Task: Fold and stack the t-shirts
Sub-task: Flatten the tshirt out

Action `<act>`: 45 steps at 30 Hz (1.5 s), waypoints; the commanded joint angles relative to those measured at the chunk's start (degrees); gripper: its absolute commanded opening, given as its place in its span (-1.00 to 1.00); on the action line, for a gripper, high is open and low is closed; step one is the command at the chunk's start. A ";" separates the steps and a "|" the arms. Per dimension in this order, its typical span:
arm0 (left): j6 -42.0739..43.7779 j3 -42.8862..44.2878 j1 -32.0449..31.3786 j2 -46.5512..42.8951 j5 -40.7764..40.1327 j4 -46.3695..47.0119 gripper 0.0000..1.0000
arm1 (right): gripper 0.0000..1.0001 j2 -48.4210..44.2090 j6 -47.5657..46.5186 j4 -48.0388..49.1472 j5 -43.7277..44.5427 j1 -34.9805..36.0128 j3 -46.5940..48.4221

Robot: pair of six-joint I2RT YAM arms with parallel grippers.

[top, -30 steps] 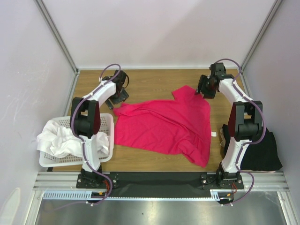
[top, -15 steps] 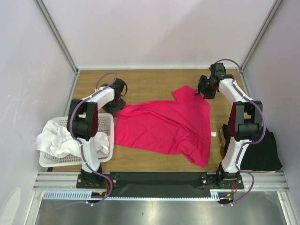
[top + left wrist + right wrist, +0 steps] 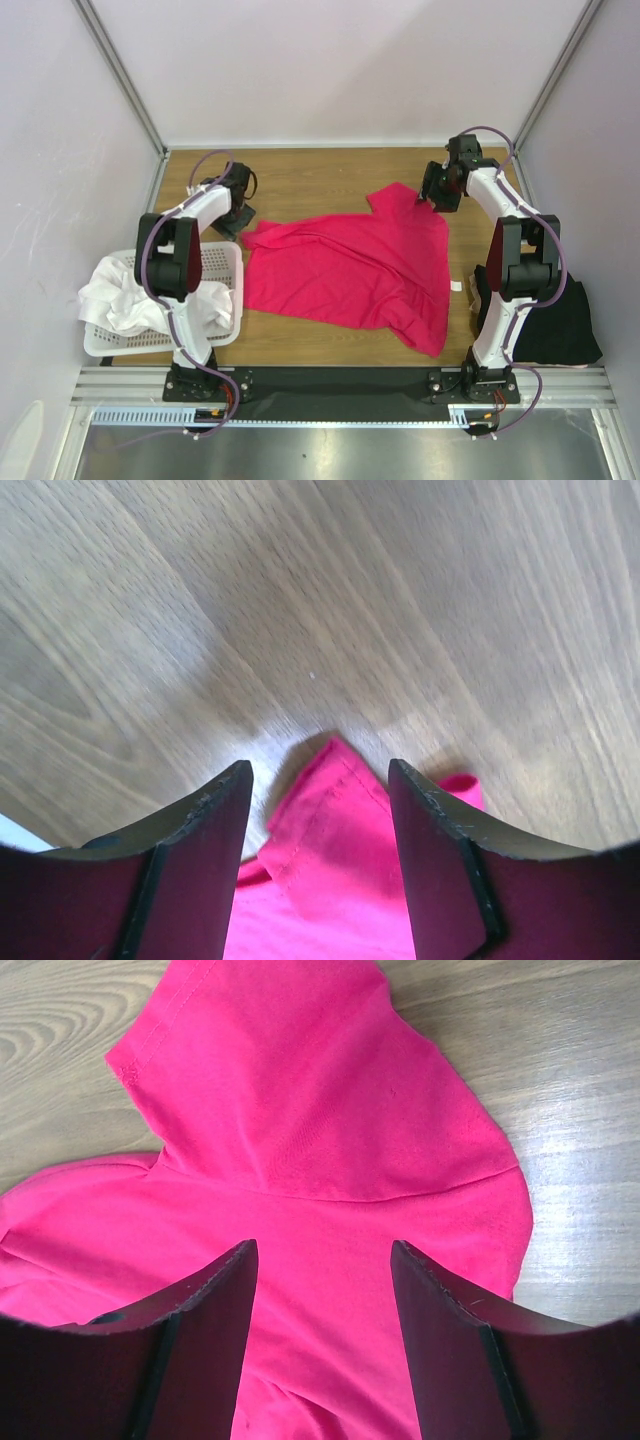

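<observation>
small white tag (image 3: 456, 286), unreadable, beside crimson t-shirt (image 3: 350, 270) on table (image 3: 320, 180)

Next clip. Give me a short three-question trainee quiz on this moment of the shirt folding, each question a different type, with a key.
1. True or false: the white shirts are piled in the basket.
2. What lies directly under the right arm's jaws? A) the basket B) a sleeve of the pink t-shirt C) the white shirts
3. Fill in: the left arm's jaws stand ___ over a corner of the pink t-shirt.

Key: 1 true; 2 B; 3 open
</observation>
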 commanded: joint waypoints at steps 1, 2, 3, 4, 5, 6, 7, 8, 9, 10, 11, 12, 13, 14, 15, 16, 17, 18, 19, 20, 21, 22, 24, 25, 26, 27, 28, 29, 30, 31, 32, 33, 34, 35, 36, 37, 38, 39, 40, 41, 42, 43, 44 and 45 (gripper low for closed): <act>-1.51 0.20 0.45 -1.90 0.35 1.77 0.22 | 0.23 0.69 -0.55 -0.49 -0.28 0.23 2.45; -1.51 0.19 0.45 -1.81 1.05 1.86 0.22 | 0.23 0.69 -0.47 -0.41 -0.20 0.14 2.45; -1.60 -0.07 0.45 -1.81 1.32 1.95 0.22 | 0.24 0.77 -0.46 -0.58 -0.20 0.14 2.45; -1.69 -0.42 0.45 -1.73 1.67 2.12 0.21 | 0.23 0.78 -0.38 -0.67 -0.11 0.23 2.45; -1.51 -0.59 0.45 -1.81 2.02 2.64 0.19 | 0.23 0.78 -0.38 -0.67 -0.11 0.23 2.53; -1.43 -1.12 0.45 -1.90 2.81 3.17 0.18 | 0.23 0.78 -0.29 -0.67 -0.11 0.23 2.53; -1.16 -1.38 0.45 -1.99 3.08 3.87 0.13 | 0.23 0.86 -0.29 -0.58 -0.02 0.23 2.53; -1.16 -1.56 0.45 -1.99 3.34 4.14 0.10 | 0.23 0.86 -0.29 -0.67 -0.11 0.23 2.53; -0.99 -1.74 0.36 -2.08 3.61 4.49 0.08 | 0.23 0.95 -0.20 -0.76 -0.11 0.23 2.53; -0.90 -1.74 0.36 -1.90 3.78 4.67 0.03 | 0.23 1.04 -0.11 -0.67 -0.19 0.23 2.53; -0.90 -1.65 0.36 -1.55 3.79 4.50 0.03 | 0.23 1.13 -0.03 -0.76 -0.20 0.23 2.62; -0.90 -1.48 0.36 -1.38 3.79 4.41 0.03 | 0.23 1.13 -0.11 -0.76 -0.20 0.23 2.62; -0.90 -1.47 0.36 -1.20 3.61 4.15 -0.01 | 0.23 1.13 -0.03 -0.76 -0.20 0.23 2.71; -0.90 -1.39 0.36 -0.94 3.61 4.14 -0.02 | 0.23 1.13 0.06 -0.84 -0.20 0.23 2.62; -0.72 -1.39 0.36 -0.85 3.52 4.14 -0.03 | 0.23 1.04 0.15 -0.85 -0.02 0.23 2.62; -0.55 -1.39 0.36 -0.85 3.35 4.23 -0.09 | 0.23 1.04 0.15 -0.85 -0.02 0.23 2.53; -0.46 -1.39 0.36 -0.85 3.26 4.23 -0.15 | 0.22 0.95 0.15 -0.76 0.07 0.23 2.45; -0.37 -1.21 0.36 -0.67 3.17 4.23 -0.18 | 0.23 0.86 0.24 -0.84 0.15 0.23 2.45; -0.11 -1.12 0.36 -0.67 3.08 4.23 -0.19 | 0.23 0.86 0.24 -0.85 0.16 0.14 2.45; -0.19 -1.04 0.36 -0.50 3.08 4.32 -0.19 | 0.22 0.86 0.33 -1.02 0.24 0.23 2.36; -0.11 -1.04 0.36 -0.32 3.17 4.06 -0.19 | 0.22 0.86 0.41 -1.02 0.33 0.23 2.44; 0.07 -0.95 0.36 -0.23 3.34 3.88 -0.17 | 0.23 0.86 0.41 -1.02 0.24 0.23 2.36; 0.51 -1.03 0.36 -0.23 3.61 3.71 -0.09 | 0.23 0.86 0.41 -0.93 0.42 0.23 2.44; 0.77 -1.30 0.36 -0.41 3.78 3.79 -0.06 | 0.22 0.86 0.41 -0.93 0.42 0.23 2.45; 0.95 -1.56 0.36 -0.49 3.96 3.88 -0.03 | 0.23 0.86 0.41 -0.85 0.51 0.23 2.53; 1.30 -1.91 0.36 -0.93 3.96 3.88 0.03 | 0.23 0.86 0.41 -0.93 0.51 0.23 2.45; 1.39 -2.09 0.36 -1.02 3.96 3.88 0.03 | 0.23 0.95 0.50 -0.93 0.42 0.23 2.45; 1.56 -2.35 0.36 -1.20 3.87 3.97 0.02 | 0.23 1.04 0.50 -0.85 0.33 0.23 2.45; 1.74 -2.70 0.36 -1.37 3.79 4.06 -0.04 | 0.22 0.95 0.50 -0.85 0.24 0.23 2.45; 1.74 -2.79 0.36 -1.46 3.79 4.14 -0.06 | 0.22 1.12 0.50 -0.85 0.07 0.23 2.45; 1.65 -2.97 0.36 -1.46 3.79 4.32 -0.06 | 0.22 1.21 0.50 -0.85 0.15 0.14 2.53; 1.65 -3.06 0.36 -1.46 4.05 4.41 -0.07 | 0.22 1.21 0.50 -0.85 -0.02 0.23 2.53; 1.48 -3.06 0.18 -1.29 4.14 4.06 -0.07 | 0.22 1.21 0.59 -0.85 0.07 0.23 2.53; 1.48 -3.14 0.10 -1.20 4.22 4.06 -0.08 | 0.22 1.21 0.50 -0.85 0.07 0.23 2.53; 1.39 -3.32 0.10 -1.29 4.05 4.23 -0.14 | 0.22 1.04 0.50 -0.85 0.24 0.23 2.45; 1.39 -3.23 0.01 -1.20 3.96 4.41 -0.20 | 0.22 1.04 0.59 -0.85 0.16 0.23 2.45; 1.39 -3.23 0.09 -1.11 3.96 4.49 -0.24 | 0.22 1.04 0.50 -0.85 0.33 0.23 2.53; 1.39 -2.80 0.10 -1.02 3.87 4.50 -0.31 | 0.22 1.04 0.50 -0.85 0.33 0.23 2.45; 1.48 -2.53 0.10 -1.02 3.79 4.58 -0.35 | 0.22 1.04 0.50 -0.85 0.33 0.23 2.45; 1.74 -2.36 0.10 -0.76 3.70 4.76 -0.41 | 0.22 1.13 0.50 -0.76 0.42 0.23 2.53; 1.91 -1.92 0.10 -0.58 3.61 4.59 -0.61 | 0.22 1.13 0.59 -0.84 0.51 0.14 2.45; 2.00 -1.65 0.10 -0.50 3.44 4.50 -0.71 | 0.22 1.21 0.59 -0.67 0.59 0.23 2.45; 2.53 -1.39 0.01 -0.67 3.35 4.84 -0.99 | 0.22 1.39 0.76 -0.32 0.68 0.14 2.45; 2.79 -1.47 0.09 -0.84 3.35 5.11 -0.99 | 0.22 1.30 0.85 -0.32 0.77 0.23 2.45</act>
